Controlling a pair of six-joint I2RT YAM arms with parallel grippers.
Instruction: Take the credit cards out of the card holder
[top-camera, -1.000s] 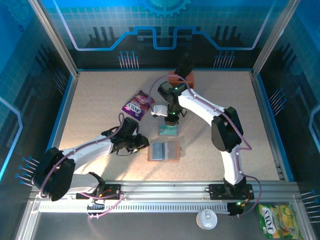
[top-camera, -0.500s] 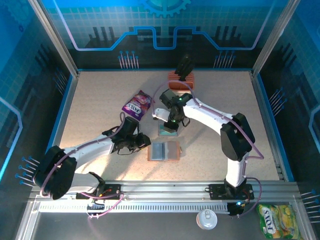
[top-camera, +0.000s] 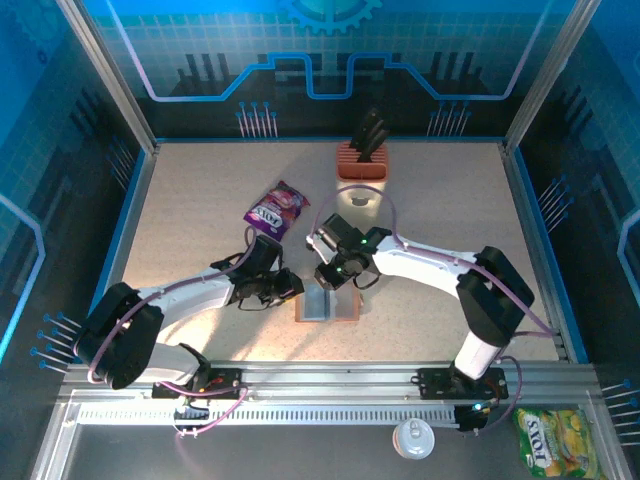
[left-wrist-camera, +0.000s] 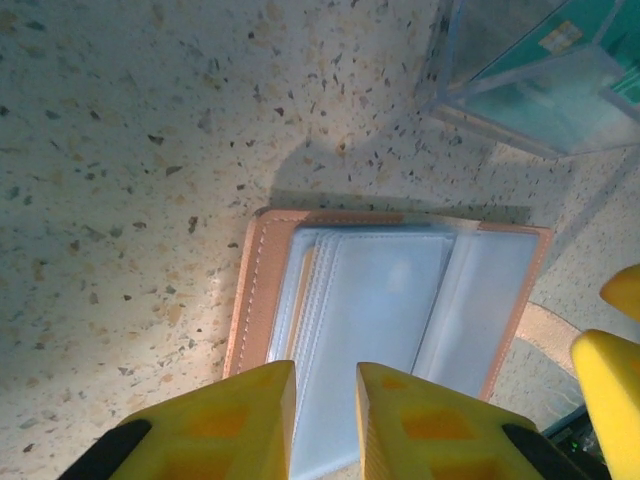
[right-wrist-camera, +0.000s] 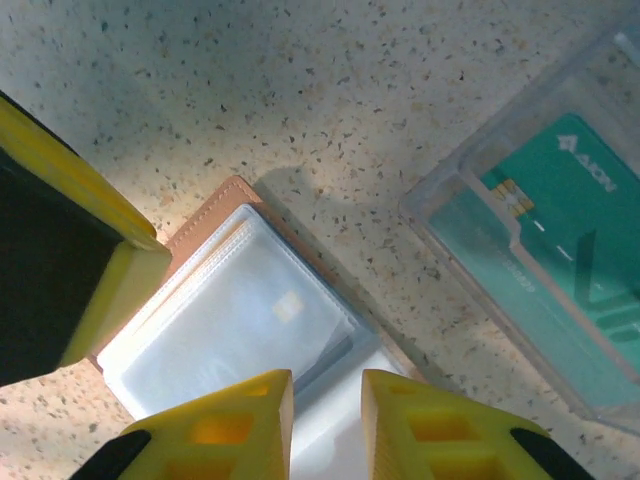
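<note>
The card holder (top-camera: 342, 306) lies open and flat on the table, a brown rim around frosted grey-blue pockets (left-wrist-camera: 380, 300). A pale card with a small chip shows through one pocket (right-wrist-camera: 287, 306). A teal credit card (right-wrist-camera: 570, 230) lies under a clear plastic sleeve just beyond the holder, also in the left wrist view (left-wrist-camera: 510, 35). My left gripper (top-camera: 293, 290) hangs over the holder's left part (left-wrist-camera: 325, 375), jaws a narrow gap apart with nothing between. My right gripper (top-camera: 338, 282) hovers over the holder's far edge (right-wrist-camera: 327, 382), slightly open and holding nothing.
A purple snack packet (top-camera: 277, 208) lies at the back left of the holder. An orange knife block (top-camera: 362, 158) stands at the far edge, its front cream. The two grippers are close together over the holder.
My right gripper has come toward the near side, off the teal card and sleeve and over the card holder, its jaws a bit wider. My left gripper stayed over the holder's left side.
</note>
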